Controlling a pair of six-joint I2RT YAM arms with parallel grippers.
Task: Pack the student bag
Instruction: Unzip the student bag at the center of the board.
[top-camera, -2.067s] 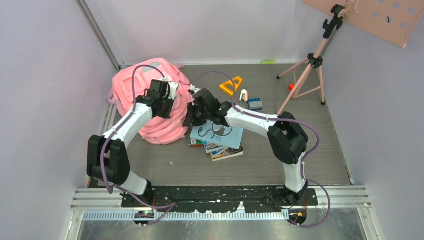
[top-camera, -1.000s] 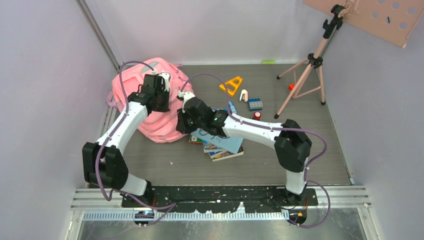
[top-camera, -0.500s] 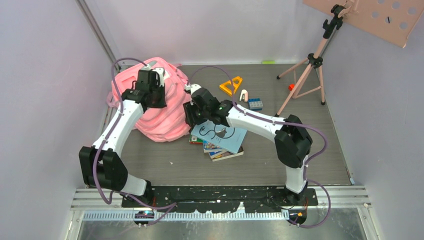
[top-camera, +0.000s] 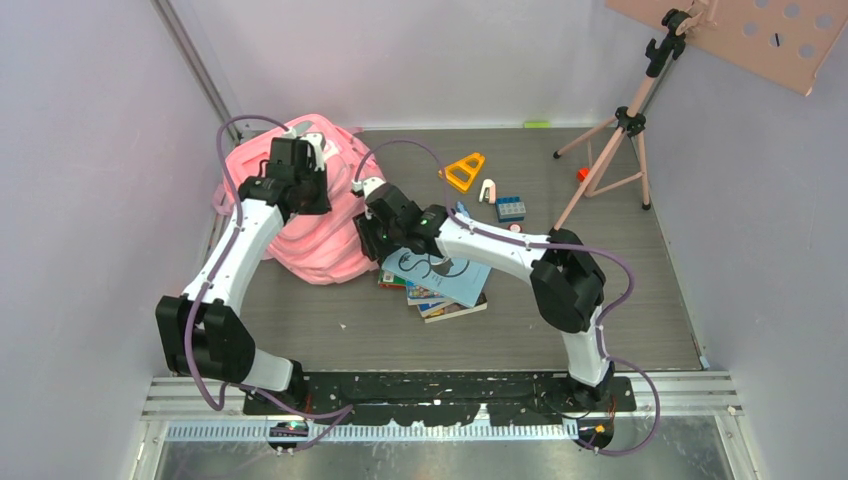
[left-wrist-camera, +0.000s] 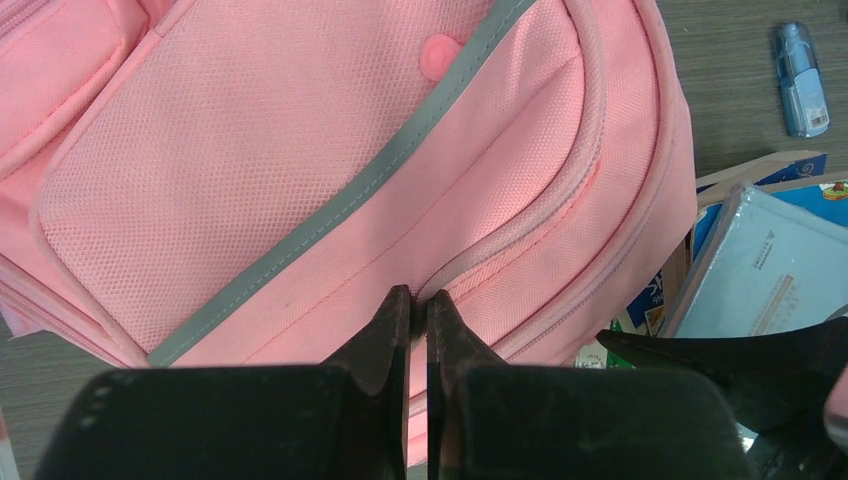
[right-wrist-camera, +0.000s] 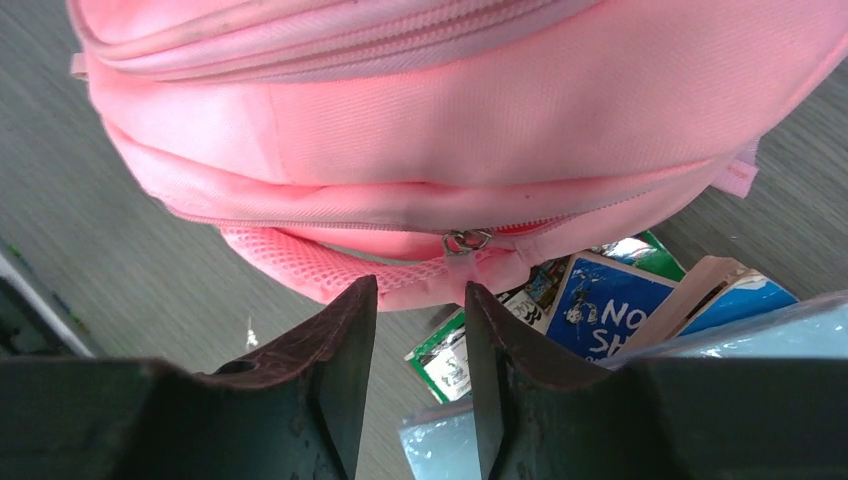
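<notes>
Student bag (top-camera: 325, 240): you have it lying at the far left of the table (top-camera: 520, 320), beside the book stack (top-camera: 445, 290).
Left gripper (left-wrist-camera: 418, 297): pressed together, pinching a raised seam on the bag's front.
Right gripper (right-wrist-camera: 418, 292): spread, holding nothing, tips just short of the zipper pull (right-wrist-camera: 466, 240).

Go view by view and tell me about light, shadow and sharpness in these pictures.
Top external: soft even light, faint shadows on the table, all sharp. Left wrist: the weave of the backpack is crisp, the left gripper's fingers nearly black, detail lost. Right wrist: the backpack looks bright and slightly soft, the table at left smeared, the right gripper's fingers dark and blurry.
</notes>
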